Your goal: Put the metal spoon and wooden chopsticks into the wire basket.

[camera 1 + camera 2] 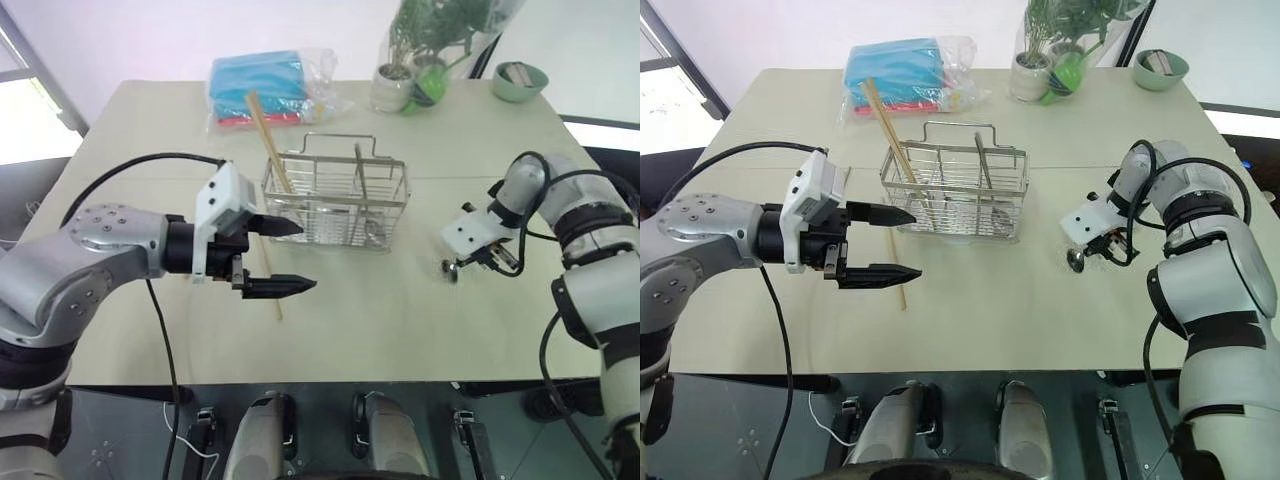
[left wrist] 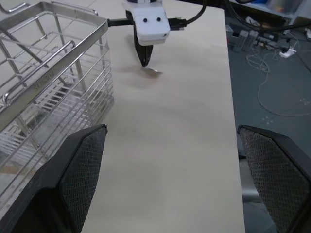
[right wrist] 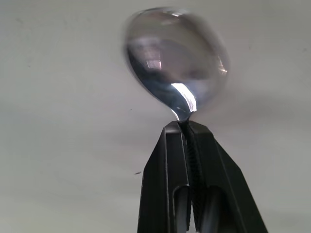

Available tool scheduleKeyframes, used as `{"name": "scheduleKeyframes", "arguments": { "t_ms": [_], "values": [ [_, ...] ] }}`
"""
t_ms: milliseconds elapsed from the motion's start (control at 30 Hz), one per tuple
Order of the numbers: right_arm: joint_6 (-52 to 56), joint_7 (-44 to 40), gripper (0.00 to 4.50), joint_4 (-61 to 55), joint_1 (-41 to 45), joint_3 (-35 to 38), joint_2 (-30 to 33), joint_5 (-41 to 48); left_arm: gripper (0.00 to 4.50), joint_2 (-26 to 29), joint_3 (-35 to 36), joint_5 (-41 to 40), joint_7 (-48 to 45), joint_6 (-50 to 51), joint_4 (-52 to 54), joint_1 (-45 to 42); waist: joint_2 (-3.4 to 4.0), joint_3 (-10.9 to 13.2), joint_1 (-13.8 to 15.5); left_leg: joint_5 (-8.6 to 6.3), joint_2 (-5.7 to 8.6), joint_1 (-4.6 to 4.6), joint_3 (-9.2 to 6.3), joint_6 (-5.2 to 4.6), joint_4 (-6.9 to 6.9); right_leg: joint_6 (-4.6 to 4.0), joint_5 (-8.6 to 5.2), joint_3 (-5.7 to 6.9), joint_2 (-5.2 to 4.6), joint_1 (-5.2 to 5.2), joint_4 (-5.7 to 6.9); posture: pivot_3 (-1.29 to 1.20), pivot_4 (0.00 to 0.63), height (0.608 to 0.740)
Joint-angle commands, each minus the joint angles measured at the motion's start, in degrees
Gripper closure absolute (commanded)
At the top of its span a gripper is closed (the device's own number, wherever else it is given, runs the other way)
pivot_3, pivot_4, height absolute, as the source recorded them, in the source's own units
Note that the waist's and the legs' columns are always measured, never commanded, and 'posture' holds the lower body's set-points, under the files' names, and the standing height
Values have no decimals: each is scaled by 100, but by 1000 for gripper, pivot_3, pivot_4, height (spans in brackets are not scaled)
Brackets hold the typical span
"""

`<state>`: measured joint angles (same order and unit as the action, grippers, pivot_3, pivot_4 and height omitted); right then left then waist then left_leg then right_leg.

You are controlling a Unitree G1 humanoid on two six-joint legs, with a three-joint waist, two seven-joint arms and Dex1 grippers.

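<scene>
Right end effector (image 3: 187,127) is pinched tight on the metal spoon (image 3: 177,63) at its neck, low over the counter (image 1: 400,310) beside the wire basket (image 1: 335,205). Next comes a lift across into it. Left end effector (image 1: 283,257) hangs wide open, empty. One of the wooden chopsticks (image 1: 268,140) leans inside the basket; the spoon's handle is hidden.

A lab or test room; table with several things on it; loose cables (image 2: 272,97) on grey floor (image 2: 286,73).
</scene>
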<state>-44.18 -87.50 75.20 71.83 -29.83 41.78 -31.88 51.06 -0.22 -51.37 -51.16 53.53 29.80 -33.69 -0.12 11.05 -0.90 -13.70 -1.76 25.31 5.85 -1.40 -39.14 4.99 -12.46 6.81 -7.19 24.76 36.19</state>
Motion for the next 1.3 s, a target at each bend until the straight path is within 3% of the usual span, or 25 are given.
{"name": "scheduleKeyframes", "arguments": {
  "t_ms": [33,167,367,467,600,667,767,867,1033,1300],
  "values": [
    [-41,-44,4408,-28,-123,87,79,98,0,26,120,11,-33,-32,45,-141,0,0,-1,0,-1,-2,-1,0,0,0,0,0,1,-2,0,0,150,707],
    [-35,183,4408,-97,-206,250,132,230,0,52,139,83,-61,-77,-29,-163,-1,0,-1,1,-1,-3,0,2,0,0,0,0,2,-3,0,0,150,707],
    [343,-456,4408,-398,-207,953,172,1382,0,117,288,187,-78,-141,-144,-148,3,2,-8,2,-2,-4,1,3,0,0,0,0,3,-4,1,0,150,707],
    [1455,-500,4408,-1457,-451,732,462,2919,0,133,398,226,-58,-167,-209,-169,4,2,-8,2,-4,-4,-2,3,0,0,0,-1,3,-3,1,0,150,707],
    [3382,-500,4408,-3768,-1095,286,1584,5047,0,190,474,332,-133,-249,-384,-257,8,5,86,1,-3,-1,-14,2,-1,-1,0,1,-1,-3,4,0,150,707],
    [4489,-500,4408,-4538,-1177,451,1969,5942,0,224,482,416,-197,-318,-518,-341,8,5,105,0,-1,2,-11,1,-2,-1,0,1,-4,2,2,0,150,707],
    [5932,-500,4408,-4901,-969,1090,2046,6817,0,222,442,529,-292,-399,-744,-534,8,5,83,-1,-6,-1,-7,0,-3,-5,2,2,-3,4,1,0,150,707],
    [6705,-465,4408,-4913,-745,1714,1871,7090,0,179,372,642,-361,-486,-872,-656,8,5,59,-2,-8,2,-4,-1,0,-7,4,2,-1,10,2,0,150,707],
    [7875,343,4408,-4673,-72,2790,1152,7485,0,12,215,790,-425,-575,-994,-844,8,5,36,-2,-8,10,3,-2,0,-6,5,0,-1,21,5,0,150,707],
    [8171,898,4408,-4290,376,3332,472,7190,0,-84,196,873,-439,-581,-1023,-932,7,5,46,-2,-6,16,10,-4,1,-5,6,0,-1,22,6,0,150,707]
  ]
}}
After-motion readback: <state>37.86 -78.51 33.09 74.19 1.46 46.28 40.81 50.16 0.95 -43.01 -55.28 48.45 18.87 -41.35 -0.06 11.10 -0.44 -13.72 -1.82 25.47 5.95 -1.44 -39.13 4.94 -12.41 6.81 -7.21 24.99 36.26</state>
